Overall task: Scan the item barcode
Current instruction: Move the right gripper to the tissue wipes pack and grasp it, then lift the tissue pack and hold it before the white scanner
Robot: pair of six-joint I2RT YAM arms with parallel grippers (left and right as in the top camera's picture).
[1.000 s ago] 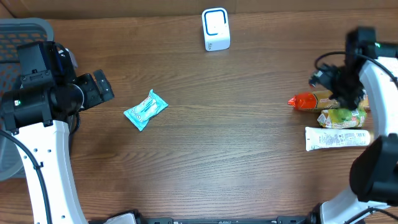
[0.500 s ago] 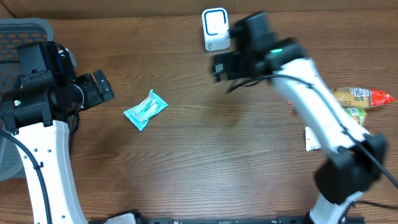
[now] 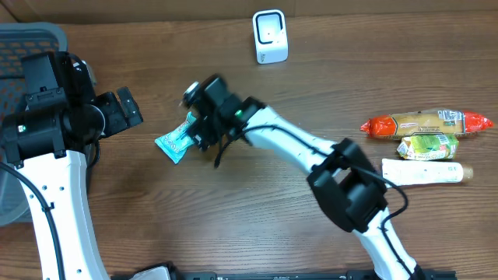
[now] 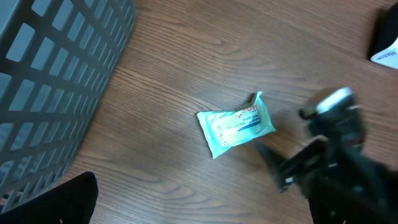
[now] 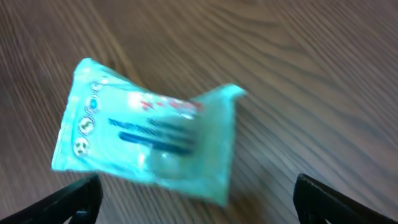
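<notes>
A teal packet lies flat on the wooden table, left of centre. My right gripper hovers over its right end, open. In the right wrist view the teal packet fills the middle, and the right gripper has its black fingertips spread wide on either side, touching nothing. The white scanner stands at the table's far edge. My left gripper is open, left of the packet and apart from it. From the left wrist the packet shows with the blurred right arm beside it.
A grey slatted basket stands at the far left, its wall seen from the left wrist. At the right edge lie a red-ended package, a green packet and a white tube.
My right arm has swept from the items at the far right, past the scanner, across to the teal packet on the left. The left arm and the packet have not moved.
</notes>
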